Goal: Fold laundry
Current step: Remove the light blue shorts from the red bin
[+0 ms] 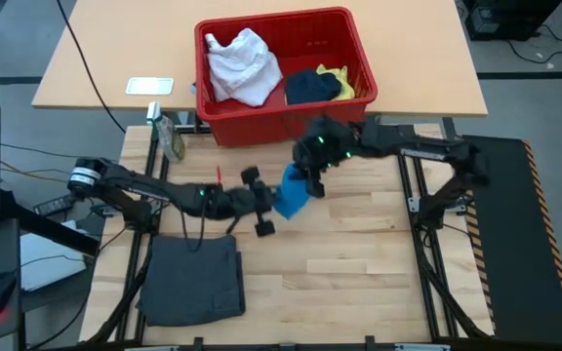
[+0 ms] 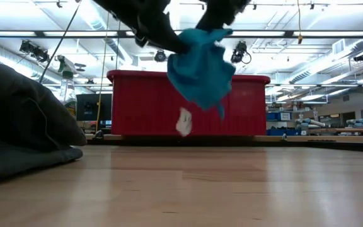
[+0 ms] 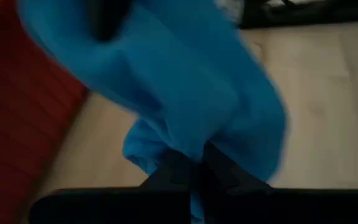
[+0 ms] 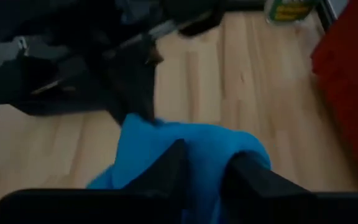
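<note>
High view first: both arms are stretched toward the middle of the wooden table (image 1: pixel 359 263), meeting just in front of the red basket (image 1: pixel 283 88). The left gripper (image 1: pixel 269 203) is clamped on the bright blue garment (image 1: pixel 291 195), reached in from the left with the arm laid low. The right gripper (image 1: pixel 312 180) is angled down onto the same cloth from the right. The dark grey garment (image 1: pixel 193 278) is seen lying folded near the left front corner, while the white garment (image 1: pixel 242 63), dark navy garment (image 1: pixel 310 88) and yellow garment (image 1: pixel 338 78) are left in the basket.

Low view: the blue cloth is held hanging clear of the tabletop, with a lit workshop ceiling behind.

Left wrist view: fingers (image 3: pixel 166 171) are pinched shut on blue fabric.

Right wrist view: fingers (image 4: pixel 173 165) are set slightly apart around the cloth, probably loosened, though it's blurry.
</note>
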You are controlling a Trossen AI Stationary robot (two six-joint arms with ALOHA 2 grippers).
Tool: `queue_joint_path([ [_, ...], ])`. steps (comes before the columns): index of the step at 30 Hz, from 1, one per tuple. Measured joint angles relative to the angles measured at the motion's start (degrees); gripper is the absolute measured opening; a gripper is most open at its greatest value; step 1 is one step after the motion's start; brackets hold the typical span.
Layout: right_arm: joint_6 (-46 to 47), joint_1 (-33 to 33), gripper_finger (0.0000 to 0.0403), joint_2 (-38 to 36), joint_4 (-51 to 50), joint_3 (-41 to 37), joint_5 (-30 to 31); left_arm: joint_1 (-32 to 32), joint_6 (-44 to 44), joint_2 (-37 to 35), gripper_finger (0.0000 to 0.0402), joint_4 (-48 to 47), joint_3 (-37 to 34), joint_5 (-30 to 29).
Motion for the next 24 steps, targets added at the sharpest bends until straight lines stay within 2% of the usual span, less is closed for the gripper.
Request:
queue_joint_path([
  [7, 10.5, 5.0, 0.0081, -13.6, 31.7, -29.5, 0.1, -5.9, -12.5, 8.0, 0.0012, 0.7, 0.0, -0.1],
  [11, 11.3, 7.9, 0.0082, -17.4, 44.8, -40.5, -0.2, -6.9, -18.3, 12.4, 0.0012, 3.2, 0.0, 2.5],
  [14, 8.7, 9.1, 0.0083, -18.4, 45.9, -44.5, -2.9, -6.9, -20.8, 14.4, 0.0013, 5.2, 0.0, 5.0],
  [19, 8.3, 10.7, 0.0083, -19.0, 46.2, -46.3, -8.6, -6.9, -26.2, 14.3, 0.0013, 7.5, 0.0, 4.8],
  [20, 8.1, 10.9, 0.0083, -18.9, 46.2, -46.3, -8.8, -6.8, -27.4, 14.1, 0.0013, 7.4, 0.0, 3.5],
  [22, 8.1, 11.6, 0.0082, -18.0, 46.1, -46.3, -6.5, -6.2, -28.8, 13.5, 0.0016, 4.4, 0.0, -3.1],
  [24, 7.6, 12.5, 0.0081, -16.2, 47.1, -46.8, 0.5, -4.8, -30.2, 13.4, 0.0027, 0.3, 0.0, -10.9],
])
